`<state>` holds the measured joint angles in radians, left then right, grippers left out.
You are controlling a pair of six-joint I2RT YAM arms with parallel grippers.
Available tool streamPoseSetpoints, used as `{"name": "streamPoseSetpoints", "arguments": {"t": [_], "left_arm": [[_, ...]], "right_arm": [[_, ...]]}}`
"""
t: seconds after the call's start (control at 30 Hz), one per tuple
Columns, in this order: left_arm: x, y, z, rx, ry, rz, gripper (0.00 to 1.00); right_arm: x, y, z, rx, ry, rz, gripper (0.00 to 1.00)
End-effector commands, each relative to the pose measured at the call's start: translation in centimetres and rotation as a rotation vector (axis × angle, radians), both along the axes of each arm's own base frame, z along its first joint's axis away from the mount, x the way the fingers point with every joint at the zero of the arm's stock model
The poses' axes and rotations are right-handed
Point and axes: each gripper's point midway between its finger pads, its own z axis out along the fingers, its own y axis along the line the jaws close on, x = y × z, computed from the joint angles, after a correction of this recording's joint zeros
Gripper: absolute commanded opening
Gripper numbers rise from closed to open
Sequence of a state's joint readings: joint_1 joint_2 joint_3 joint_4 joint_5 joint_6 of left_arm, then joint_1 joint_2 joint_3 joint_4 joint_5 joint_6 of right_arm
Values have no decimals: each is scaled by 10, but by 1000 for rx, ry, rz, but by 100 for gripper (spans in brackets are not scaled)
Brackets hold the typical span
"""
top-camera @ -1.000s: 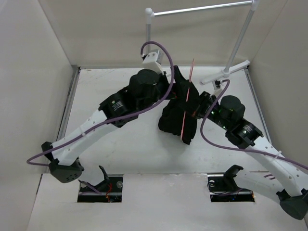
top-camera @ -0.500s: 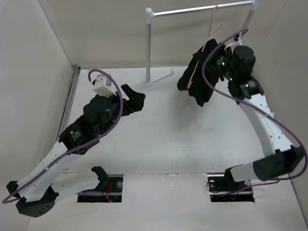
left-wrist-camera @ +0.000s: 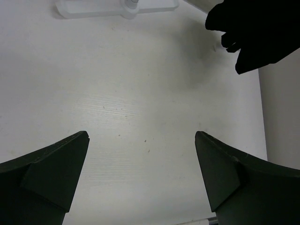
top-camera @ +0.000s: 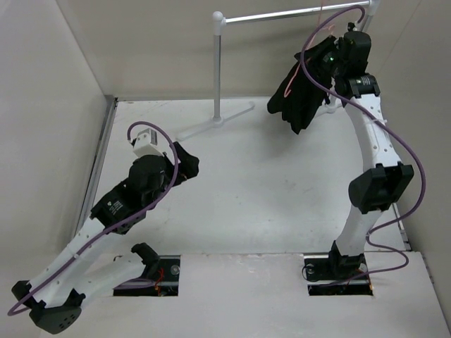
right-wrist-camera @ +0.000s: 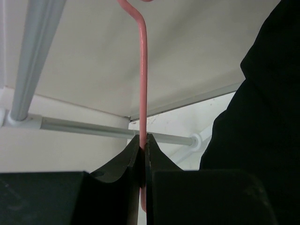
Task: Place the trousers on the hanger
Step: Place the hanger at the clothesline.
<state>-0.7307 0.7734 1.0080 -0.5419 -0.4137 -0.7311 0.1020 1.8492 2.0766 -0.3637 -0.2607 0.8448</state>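
**Up by the rack rail (top-camera: pixel 296 14): trousers (top-camera: pixel 301 95) ride the hanger (right-wrist-camera: pixel 142 70), right arm holding it high**

Upper right of the overhead view, that's where the action is. The right arm's fingers (right-wrist-camera: pixel 117 168) are pressed together on the hanger's pink wire neck, just below the hook, and the stem stands straight up between them. Why up there? My read is that the arm is offering the loaded hanger to the rail so the hook can catch. The hook's curve runs off the top of the wrist view, with the rail just to its left. Whether it is over the rail yet, I cannot tell.

The trousers are a bunched black bundle draped over the hanger, dangling clear above the tabletop (top-camera: pixel 268 190), with a loop of pink wire showing against the cloth. In the right wrist view they fill the right edge of the frame, close beside the fingers. A grip at the neck, I'd judge, lets the cloth's weight hang straight below.

Lower left, the left arm's fingers (left-wrist-camera: pixel 51 173) are spread wide with only bare tabletop between them. They sit well apart from the rack, out of the way, I'd say.

Containers? None on show. The nearest thing to a holder is the hanger itself, and its load is the trousers. Two cut-outs (top-camera: pixel 173 262) at the bottom of the overhead view show only wiring and arm mounts.
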Motion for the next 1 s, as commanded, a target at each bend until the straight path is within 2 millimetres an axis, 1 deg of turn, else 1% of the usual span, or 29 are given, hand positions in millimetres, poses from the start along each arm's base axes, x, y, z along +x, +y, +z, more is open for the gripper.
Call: {"name": "streamPoseSetpoints", "arguments": {"t": [0.0, 0.07, 0.2, 0.4, 0.47, 0.5, 0.57, 0.63, 0.7, 0.77, 0.87, 0.97], "left_arm": [[2, -4, -1, -39, 5, 0, 100], [3, -6, -4, -41, 9, -4, 100], [5, -9, -10, -45, 15, -3, 100], [7, -9, -16, -45, 25, 5, 100], [8, -8, -18, -43, 28, 9, 100], [8, -8, -19, -43, 30, 9, 100], [7, -8, -22, -41, 36, 7, 100], [8, -5, -26, -32, 47, 16, 100], [7, -3, -27, -33, 51, 22, 100], [8, 1, -28, -32, 55, 32, 100], [8, 5, -29, -27, 64, 41, 100], [10, 10, -29, -18, 72, 58, 100]], "right_arm": [[-7, -7, 64, -1, -170, 15, 7], [-2, -12, 61, -3, -163, 7, 7], [7, -19, 49, -4, -133, -3, 7], [12, -26, 20, -22, -76, -23, 8], [12, -28, 10, -23, -59, -29, 10], [13, -30, 7, -24, -55, -32, 12], [13, -32, 1, -22, -43, -40, 19], [14, -34, -1, -21, -35, -44, 29], [13, -35, -2, -24, -33, -46, 42], [10, -36, 3, -25, -44, -46, 60], [5, -37, 13, -25, -64, -49, 80], [-4, -42, 20, -33, -76, -59, 93]]}}
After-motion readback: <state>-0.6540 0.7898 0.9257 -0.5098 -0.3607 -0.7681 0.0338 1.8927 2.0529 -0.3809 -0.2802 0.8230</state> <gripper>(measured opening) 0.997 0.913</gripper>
